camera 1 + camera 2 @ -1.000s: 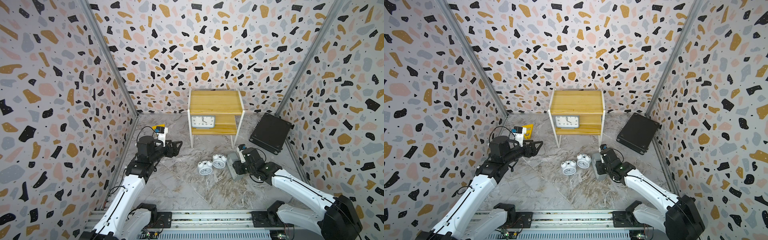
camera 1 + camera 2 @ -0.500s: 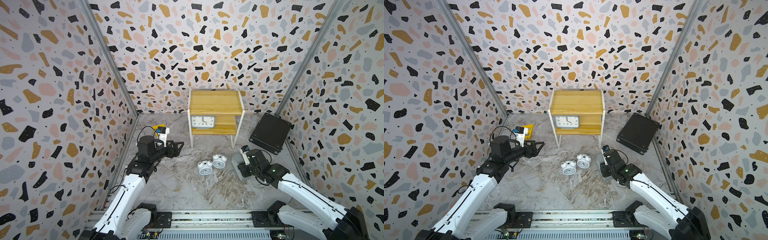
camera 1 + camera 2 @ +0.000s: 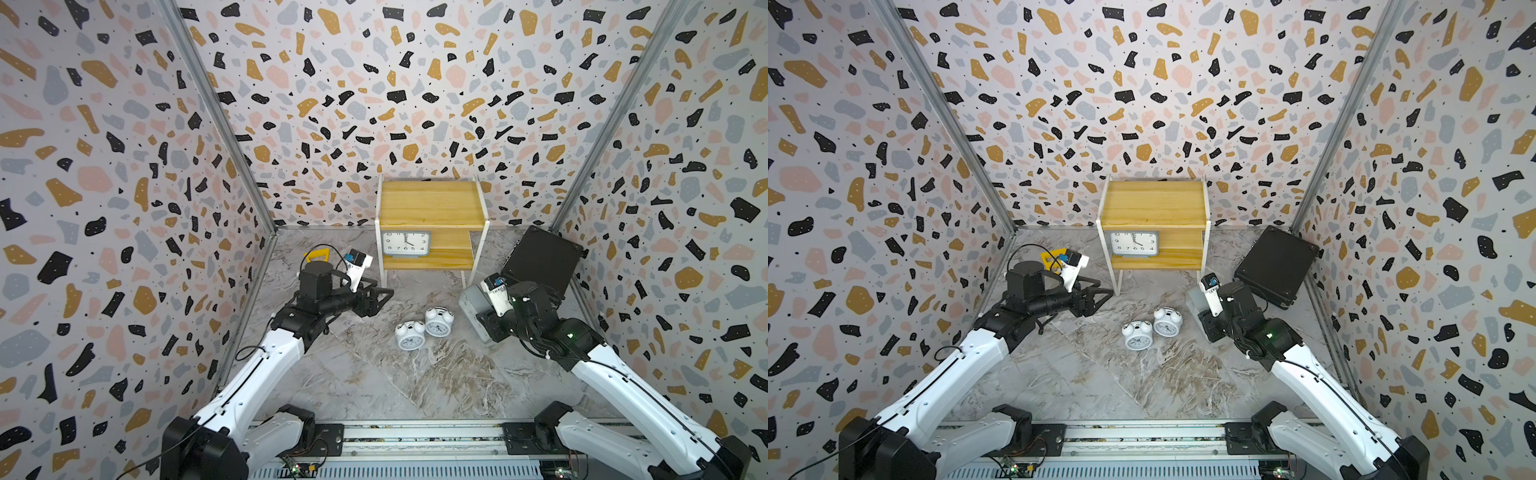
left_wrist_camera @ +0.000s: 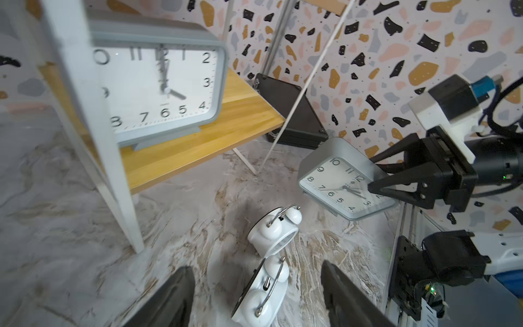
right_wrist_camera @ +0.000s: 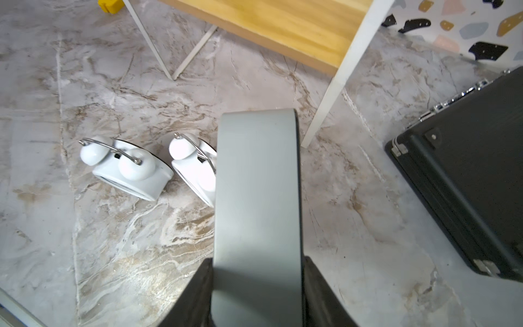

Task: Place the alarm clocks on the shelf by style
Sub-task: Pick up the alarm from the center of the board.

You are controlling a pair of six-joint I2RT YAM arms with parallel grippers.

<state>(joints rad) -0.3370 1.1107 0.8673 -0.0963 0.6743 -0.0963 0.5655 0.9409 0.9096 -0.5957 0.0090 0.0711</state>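
While the right gripper (image 4: 370, 174) clamps a grey clock (image 5: 256, 184), the left gripper (image 3: 382, 301) gapes empty.
Two twin-bell clocks (image 3: 410, 336) (image 3: 438, 322) sit on the floor (image 3: 374, 395) between them.

Rectangular clock (image 3: 406, 243) on the shelf (image 3: 428, 199), lower tier

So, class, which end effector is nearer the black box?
Right. The right end effector, gripping a grey clock, is close by the box; the left end effector hangs open across the floor, past the shelf.
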